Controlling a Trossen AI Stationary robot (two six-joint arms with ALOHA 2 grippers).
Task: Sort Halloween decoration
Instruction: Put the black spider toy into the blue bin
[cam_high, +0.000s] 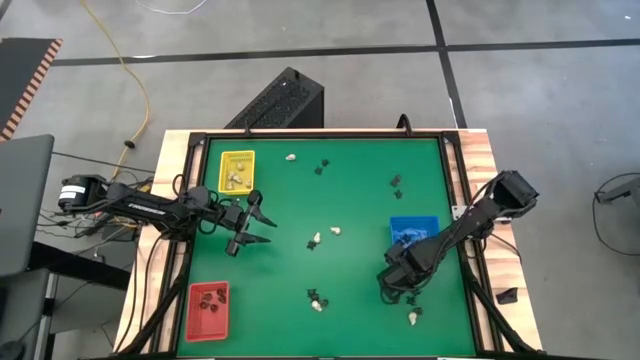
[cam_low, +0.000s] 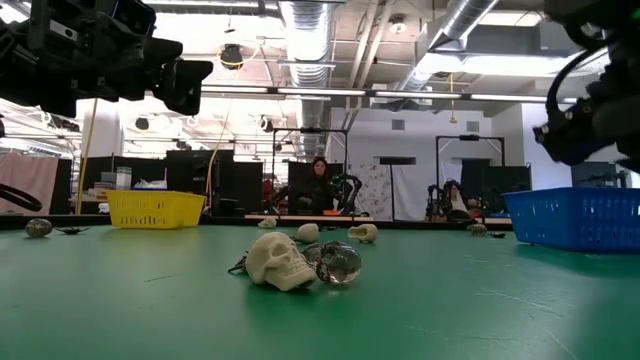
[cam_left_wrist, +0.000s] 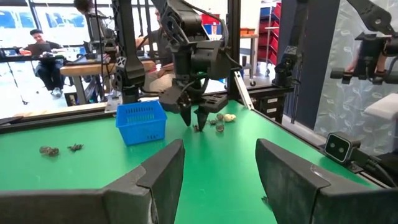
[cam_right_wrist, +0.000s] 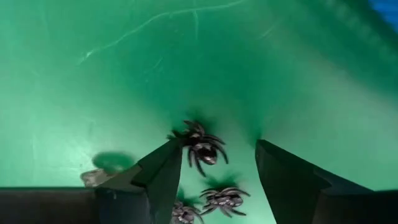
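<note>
I see my right gripper (cam_right_wrist: 214, 171) wide open, holding nothing, low over black spiders (cam_right_wrist: 204, 149), blue tray (cam_high: 413, 229) just beside, left gripper (cam_high: 262, 227) open too, near yellow tray (cam_high: 238, 169)

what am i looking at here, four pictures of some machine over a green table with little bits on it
It is a robot with two dark arms at a green table, each ending in a two-finger tool. One picture looks down from above, one sits at table height, and two come from cameras on the wrists. The left tool waits open near the yellow tray. The right tool is open just above small black spiders, beside the blue tray, holding nothing. A red tray and a small cream skull also lie on the table.
</note>
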